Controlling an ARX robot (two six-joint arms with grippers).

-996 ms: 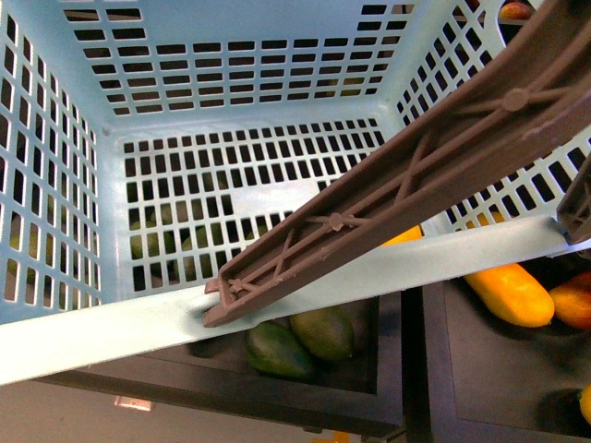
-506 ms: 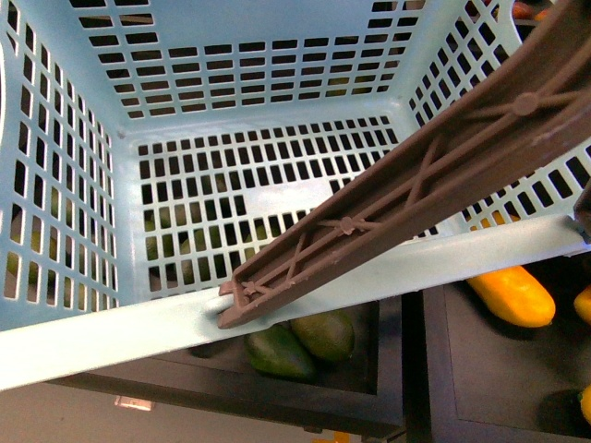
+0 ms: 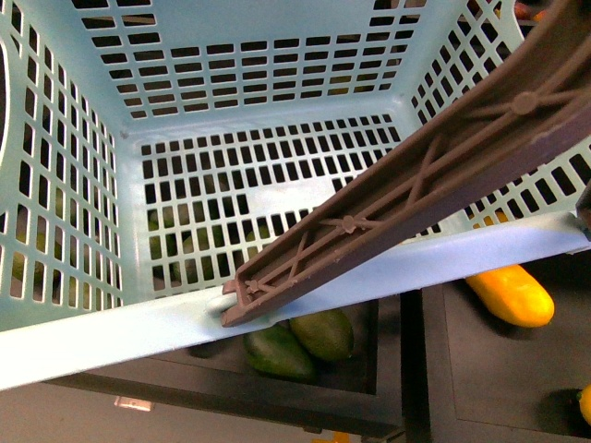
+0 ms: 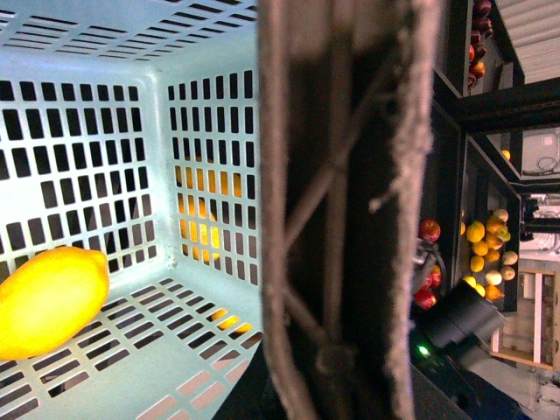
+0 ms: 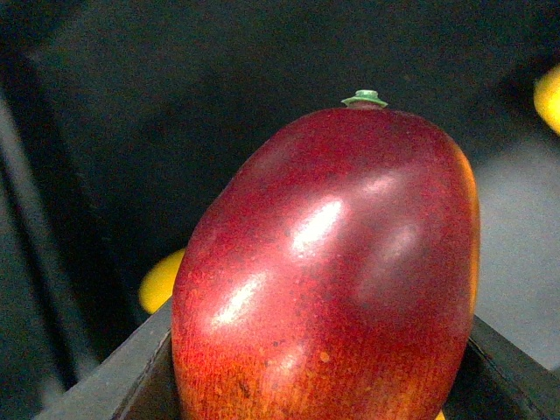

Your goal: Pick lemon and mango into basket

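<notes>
Right now the front view is mostly basket (image 3: 268, 55): light blue, slotted walls and floor, with the near rim running across the lower frame. Its brown handle (image 3: 416, 194) lies on a diagonal from lower centre to upper right, and its lower end meets the near rim. Below that rim, two green fruits (image 3: 300, 341) sit side by side, touching, in a black bin (image 3: 277, 399). A long orange-yellow fruit (image 3: 511, 293) lies in the neighbouring bin (image 3: 499, 378) at lower right. The lemon (image 4: 48, 302) shows only in the left wrist view, bright yellow at the lower left edge, inside the basket's walls and over its slotted floor. I can't tell whether it rests on the floor or hangs above it. The handle fills the middle of that frame as a blur, and shelves of mixed fruit (image 4: 486, 258) show at far right. The mango (image 5: 328, 271) fills the right wrist view, deep red with a green stem nub at the top and an orange tinge on its right edge. It is close to the lens, with a dark bin edge (image 5: 105, 376) along the lower left and a yellow fruit (image 5: 162, 280) behind it. The right gripper's fingers show on either side of the mango, holding it, but no fingers of the left gripper show in any frame, so I can't tell whether it is holding its fruit.
</notes>
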